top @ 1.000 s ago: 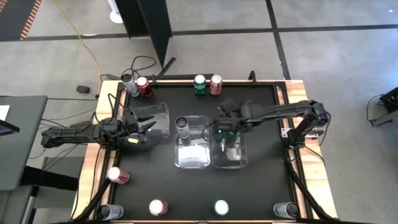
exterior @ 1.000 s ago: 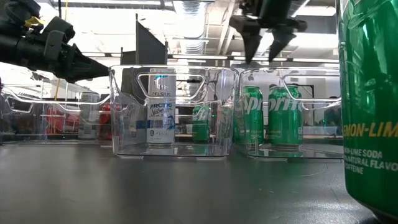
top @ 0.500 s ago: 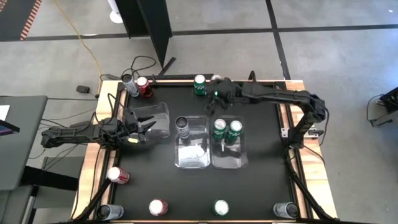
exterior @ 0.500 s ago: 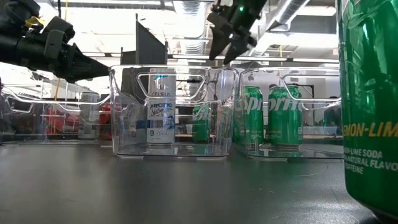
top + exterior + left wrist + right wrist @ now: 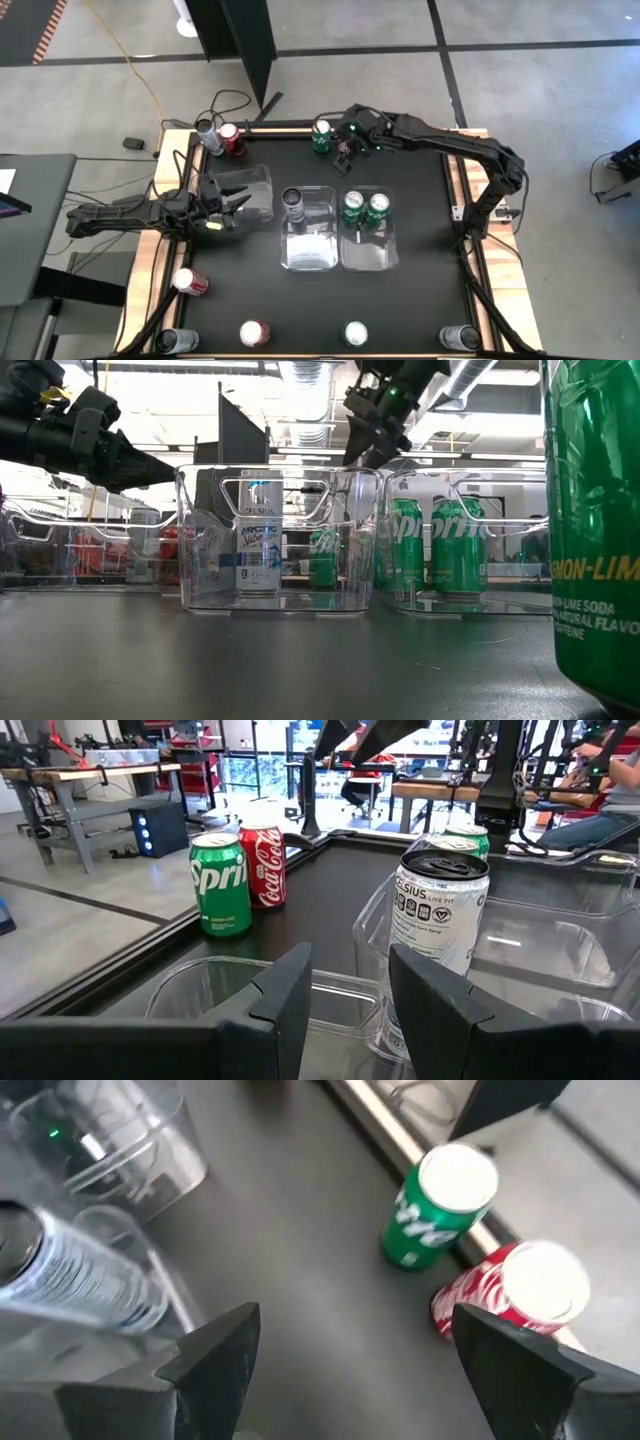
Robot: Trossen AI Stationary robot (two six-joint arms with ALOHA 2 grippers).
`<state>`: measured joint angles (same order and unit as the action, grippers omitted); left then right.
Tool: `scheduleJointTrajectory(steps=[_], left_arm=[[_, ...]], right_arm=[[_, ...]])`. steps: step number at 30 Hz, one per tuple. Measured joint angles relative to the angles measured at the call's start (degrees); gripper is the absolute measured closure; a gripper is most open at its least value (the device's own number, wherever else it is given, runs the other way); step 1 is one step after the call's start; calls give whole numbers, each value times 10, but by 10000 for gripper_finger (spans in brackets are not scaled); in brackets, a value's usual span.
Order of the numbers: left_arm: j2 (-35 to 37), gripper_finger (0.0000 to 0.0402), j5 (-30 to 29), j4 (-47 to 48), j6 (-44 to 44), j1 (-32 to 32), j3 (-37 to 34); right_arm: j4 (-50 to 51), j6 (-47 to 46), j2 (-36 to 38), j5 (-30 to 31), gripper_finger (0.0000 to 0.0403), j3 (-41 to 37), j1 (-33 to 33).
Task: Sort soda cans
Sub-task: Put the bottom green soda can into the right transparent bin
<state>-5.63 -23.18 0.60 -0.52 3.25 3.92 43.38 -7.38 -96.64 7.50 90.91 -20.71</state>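
1. Your left gripper [image 5: 232, 207] waits at the table's left side, over the empty left bin [image 5: 256, 180]. Its fingers stand a little apart and hold nothing; in the left wrist view only bin wall shows between them.
2. At the far left corner stand a grey can [image 5: 206, 131] and a red can [image 5: 231, 137], touching. Neither is sorted yet.
3. The middle bin [image 5: 322, 258] holds one silver can [image 5: 294, 201], upright at its far end.
4. Your right gripper [image 5: 347, 147] is open wide and empty, reaching toward the far edge. Just beside it stands a green can [image 5: 321, 136]; the right wrist view shows that can [image 5: 440, 1215] with a second red can [image 5: 520, 1293] close by, both upright between the fingers' line of sight.
5. The right bin [image 5: 372, 255] holds two green cans [image 5: 364, 208], side by side and upright.
6. Along the near edge five cans wait: red [image 5: 189, 282], grey [image 5: 169, 341], red [image 5: 254, 333], green [image 5: 355, 333] and grey [image 5: 459, 338].
7. I judge you are in the approach of a new pick. Since green goes in the right bin, the far green can looks the likely target.
8. The next move calls for you to centre the open jaws over it, drop straight, and keep clear of its red neighbour as you close.
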Motion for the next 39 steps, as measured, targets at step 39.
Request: scheduleJointTrajectory(steps=[39], left_arm=[[0, 270, -2, 0, -106, 0, 0]], right_arm=[[12, -108, 19, -16, 82, 1, 555]])
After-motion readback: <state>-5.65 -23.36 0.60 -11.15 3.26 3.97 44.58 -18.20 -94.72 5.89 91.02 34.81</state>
